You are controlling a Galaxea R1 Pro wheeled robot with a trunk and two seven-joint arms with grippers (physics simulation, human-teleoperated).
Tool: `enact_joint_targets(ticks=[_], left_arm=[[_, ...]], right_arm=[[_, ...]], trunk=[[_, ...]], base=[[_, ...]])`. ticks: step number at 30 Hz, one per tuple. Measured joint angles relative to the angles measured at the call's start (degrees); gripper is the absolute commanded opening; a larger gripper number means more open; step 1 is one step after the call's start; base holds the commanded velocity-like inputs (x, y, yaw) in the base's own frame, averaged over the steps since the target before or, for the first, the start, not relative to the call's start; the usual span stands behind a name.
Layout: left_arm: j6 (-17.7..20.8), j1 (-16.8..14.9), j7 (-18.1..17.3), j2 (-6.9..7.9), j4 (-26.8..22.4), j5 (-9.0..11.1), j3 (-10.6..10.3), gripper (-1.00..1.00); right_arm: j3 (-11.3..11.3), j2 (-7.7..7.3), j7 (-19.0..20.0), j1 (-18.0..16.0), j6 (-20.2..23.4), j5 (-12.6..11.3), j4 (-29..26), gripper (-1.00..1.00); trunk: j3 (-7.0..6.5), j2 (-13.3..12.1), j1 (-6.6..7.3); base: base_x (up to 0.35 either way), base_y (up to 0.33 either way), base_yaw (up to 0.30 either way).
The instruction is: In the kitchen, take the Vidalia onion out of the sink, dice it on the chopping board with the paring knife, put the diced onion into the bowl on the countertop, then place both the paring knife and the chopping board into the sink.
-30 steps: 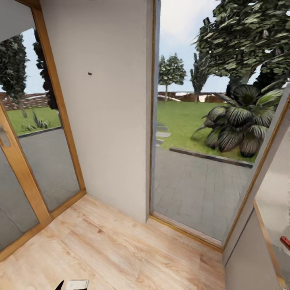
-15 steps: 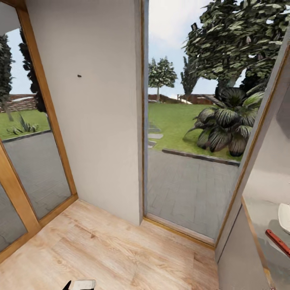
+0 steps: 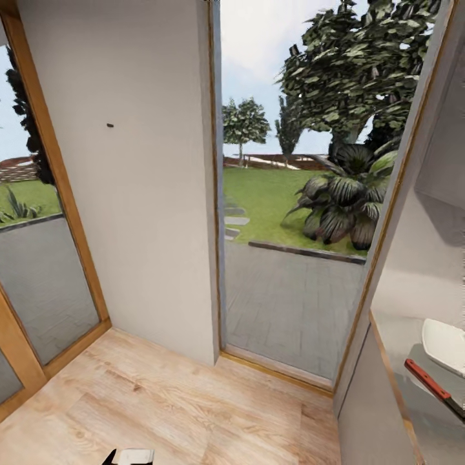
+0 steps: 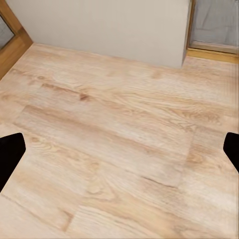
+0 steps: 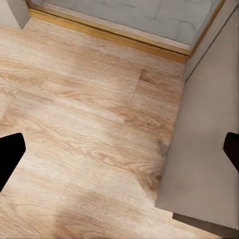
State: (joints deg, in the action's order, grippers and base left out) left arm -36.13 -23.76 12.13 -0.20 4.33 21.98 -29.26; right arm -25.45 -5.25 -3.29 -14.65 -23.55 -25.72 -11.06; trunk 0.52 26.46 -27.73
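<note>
Paring knife (image 3: 431, 386) is seen on the worktop (image 3: 394, 336) beside the bowl (image 3: 445, 345); both tools are spread and empty, so the worktop should be squarely faced first.

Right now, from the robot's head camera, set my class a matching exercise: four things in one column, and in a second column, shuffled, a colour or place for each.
Things
1. knife
2. bowl
3. floor
4. palm bush

Descriptions
A. pale wood planks
B. outside on the lawn, beyond the glass
C. white, on the worktop at the far right
D. red handle, lying just in front of the white dish

Pairs: 1-D, 2-C, 3-A, 4-B
</note>
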Motion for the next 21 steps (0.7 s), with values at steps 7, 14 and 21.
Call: enact_joint_targets(ticks=[7,14,21], left_arm=[[0.03,-0.01,0.0,0.93,0.09,0.08,0.0,1.0],[0.01,-0.03,-0.02,1.83,0.04,0.06,0.04,1.0],[0.01,-0.02,-0.02,2.39,0.03,0.05,0.04,1.0]], right_arm=[[0.0,0.0,0.02,-0.01,0.01,0.01,0.0,1.0],[0.01,0.0,0.02,-0.01,0.03,0.02,-0.01,1.0],[0.01,0.0,0.02,-0.01,0.01,0.02,-0.01,1.0]], trunk=[[-0.36,0.03,-0.01],[-0.74,0.03,-0.01],[-1.13,0.04,0.01]], base=[[0.0,0.027,-0.139],[0.001,0.262,-0.138],[0.106,0.287,-0.138]])
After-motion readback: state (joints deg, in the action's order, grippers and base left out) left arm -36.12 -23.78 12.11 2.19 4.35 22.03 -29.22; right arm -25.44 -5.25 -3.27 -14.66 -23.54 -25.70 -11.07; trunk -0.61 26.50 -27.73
